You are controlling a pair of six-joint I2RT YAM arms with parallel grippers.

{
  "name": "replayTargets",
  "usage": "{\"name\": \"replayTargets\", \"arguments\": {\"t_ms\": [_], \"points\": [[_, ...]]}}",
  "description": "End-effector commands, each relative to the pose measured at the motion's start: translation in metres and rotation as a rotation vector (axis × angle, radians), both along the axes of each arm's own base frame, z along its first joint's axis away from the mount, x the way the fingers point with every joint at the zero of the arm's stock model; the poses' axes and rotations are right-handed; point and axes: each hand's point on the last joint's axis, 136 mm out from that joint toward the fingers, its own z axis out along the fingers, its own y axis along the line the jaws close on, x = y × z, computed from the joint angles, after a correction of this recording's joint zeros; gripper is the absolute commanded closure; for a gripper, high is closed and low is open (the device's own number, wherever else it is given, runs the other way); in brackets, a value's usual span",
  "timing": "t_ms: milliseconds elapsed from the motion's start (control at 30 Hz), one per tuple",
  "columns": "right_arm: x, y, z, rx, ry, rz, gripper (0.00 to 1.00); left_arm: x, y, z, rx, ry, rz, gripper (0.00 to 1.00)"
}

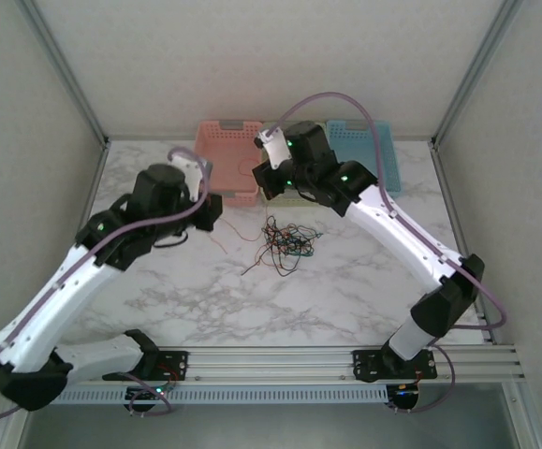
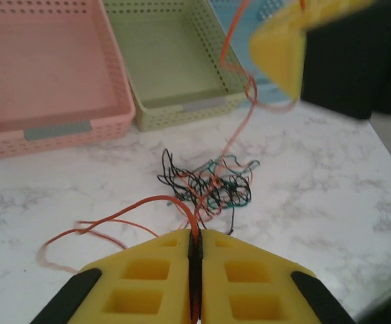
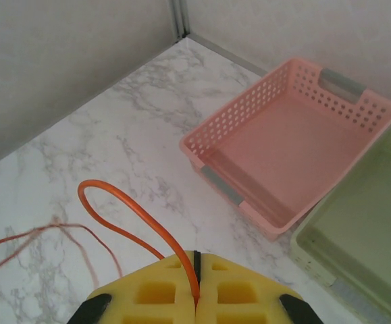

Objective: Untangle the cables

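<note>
Where blurred, red cable [image 2: 156, 198] barely traceable.

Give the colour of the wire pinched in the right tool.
Orange-red wire, clamped in the right tool; the right wrist view shows it best.

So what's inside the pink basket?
Nothing: the pink basket shows a bare floor in the right wrist view. From above, the right arm covers part of its right edge.
</note>
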Motion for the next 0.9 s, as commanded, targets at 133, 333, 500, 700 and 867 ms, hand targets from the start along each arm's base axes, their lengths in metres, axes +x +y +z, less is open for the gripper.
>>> {"name": "replayTargets", "arguments": {"t_ms": [133,333,500,700,867], "points": [[0.080,0.015,0.003,0.122,0.024,-0.208,1.00,0.108,0.008,0.039,-0.111,-0.064,0.139,0.92],[0.130,0.046,-0.010,0.144,0.032,-0.252,1.00,0.193,0.027,0.010,-0.175,0.016,0.244,0.92],[0.167,0.069,-0.043,0.095,0.031,-0.273,1.00,0.243,0.032,-0.046,-0.165,0.125,0.272,0.94],[0.193,0.090,-0.090,0.102,0.038,-0.277,0.96,0.273,0.033,-0.111,-0.152,0.227,0.278,0.85],[0.196,0.098,-0.128,0.099,0.099,-0.278,0.72,0.277,0.039,-0.131,-0.169,0.276,0.288,0.72]]}}
